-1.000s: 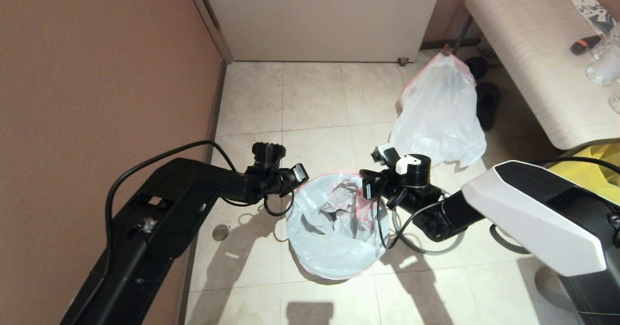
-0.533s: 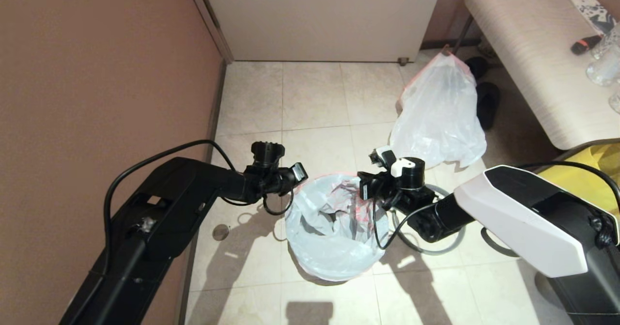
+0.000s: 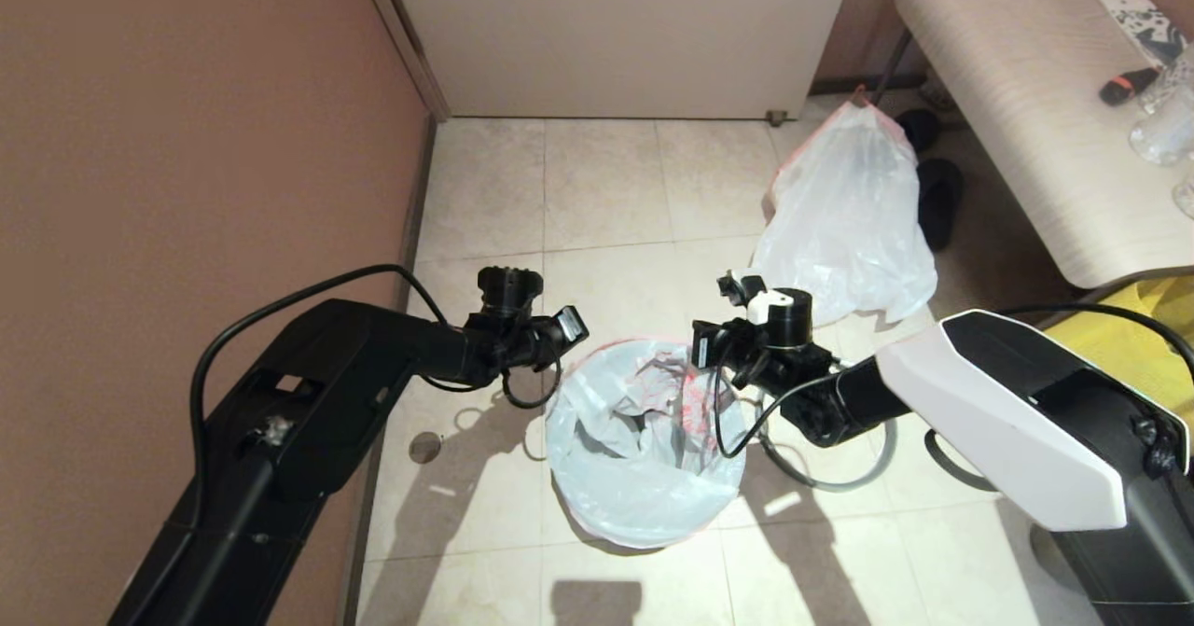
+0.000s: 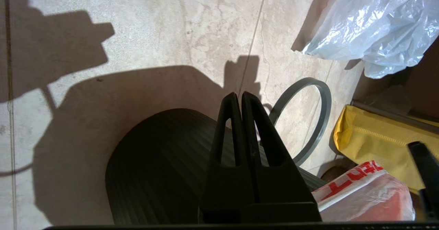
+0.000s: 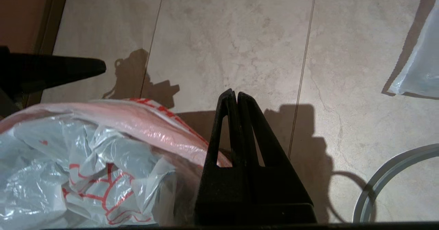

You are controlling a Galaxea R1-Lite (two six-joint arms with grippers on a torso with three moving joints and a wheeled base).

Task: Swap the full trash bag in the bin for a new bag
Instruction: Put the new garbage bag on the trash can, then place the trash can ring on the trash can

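The new bag (image 3: pixel 644 449), thin and white with red print, lines the bin and is folded over its rim. Below it the bin's black ribbed wall (image 4: pixel 154 168) shows in the left wrist view. My left gripper (image 4: pixel 239 94) is shut with nothing in it, just outside the bin's left rim. At the right rim my right gripper (image 5: pixel 232 93) is shut beside the bag's orange-red hem (image 5: pixel 147 123); no plastic shows between its tips. The grey ring (image 3: pixel 839 481) lies flat on the floor right of the bin. The full trash bag (image 3: pixel 844 225) stands further back on the right.
A brown wall (image 3: pixel 187 141) runs close along the left. A pale bench (image 3: pixel 1026 94) with small items stands at the back right, with black slippers (image 3: pixel 937 201) beneath it. A yellow fabric bag (image 3: pixel 1138 327) sits at the right edge. Bare tiles (image 3: pixel 606 187) lie beyond the bin.
Both wrists have drifted a little toward the far side of the bin. The right arm came slightly left. Both grippers stayed shut, and the bag's rim barely shifted.
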